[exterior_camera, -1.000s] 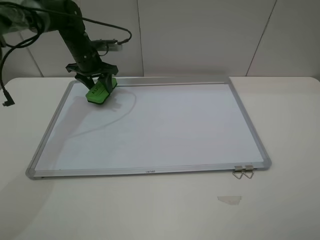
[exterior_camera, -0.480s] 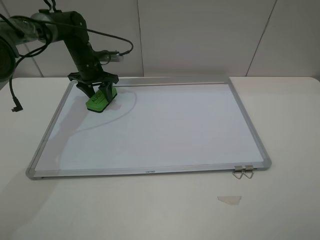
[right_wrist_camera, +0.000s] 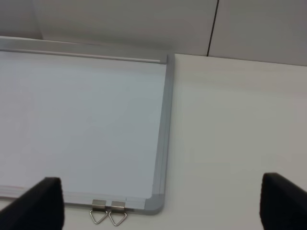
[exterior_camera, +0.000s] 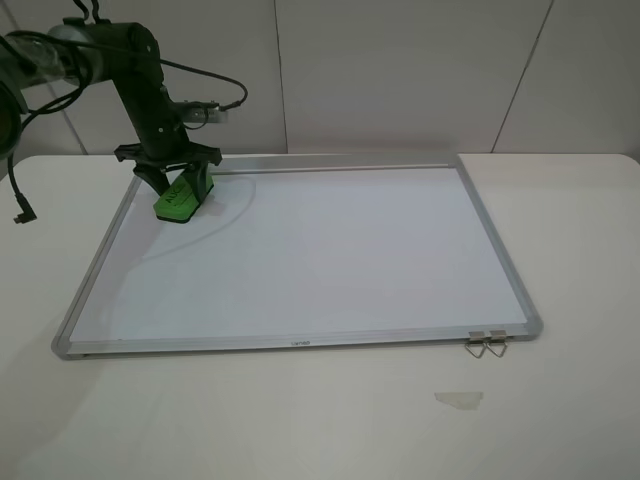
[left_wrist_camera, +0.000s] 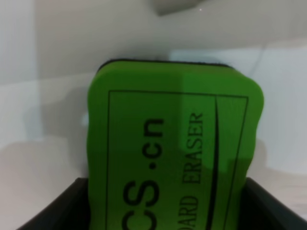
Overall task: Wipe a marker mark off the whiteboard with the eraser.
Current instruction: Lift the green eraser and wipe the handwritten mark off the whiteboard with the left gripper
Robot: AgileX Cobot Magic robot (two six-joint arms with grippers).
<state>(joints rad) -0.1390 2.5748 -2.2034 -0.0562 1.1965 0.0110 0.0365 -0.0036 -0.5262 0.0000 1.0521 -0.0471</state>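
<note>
Left gripper: jaws clamped on the eraser, one dark finger on each long side of the green block. The eraser sits over the far left corner of the whiteboard, just inside the silver frame; it is tilted, its free end pointing down toward the white surface. Contact with the board looks likely from the high view but cannot be confirmed. In the left wrist view the block's top face shows dark lettering – "CS.cn" and "OARD ERASER" – and a thin dark strip of underside at its free end.

Right gripper: jaws spread wide with nothing between them; not seen in the high view. Its camera looks down on the near right corner of the whiteboard.

Other items: two small metal binder clips side by side on the frame at that near right corner; a small pale scrap on the table, near the clips but apart from the board.
</note>
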